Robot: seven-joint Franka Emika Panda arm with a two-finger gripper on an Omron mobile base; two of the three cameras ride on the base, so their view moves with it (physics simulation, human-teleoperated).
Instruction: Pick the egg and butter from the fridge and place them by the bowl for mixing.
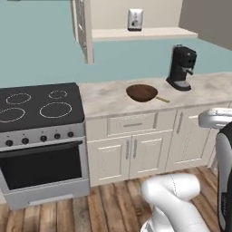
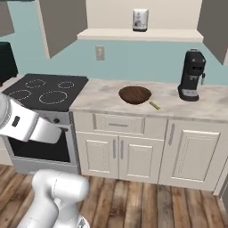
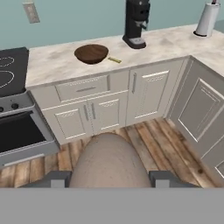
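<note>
Egg (image 3: pixel 109 159) clamped in end effector (image 3: pixel 108 178), above open floor (image 3: pixel 144 135).

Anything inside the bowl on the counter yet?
The bowl looks empty; its near inner wall is hidden by the rim. The butter lies beside it on the counter. The egg sits in the pincer.

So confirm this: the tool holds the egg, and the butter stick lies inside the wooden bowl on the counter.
Not quite. The butter lies on the counter beside the bowl, not inside it; the hand view shows this. The tool does hold the egg.
</note>
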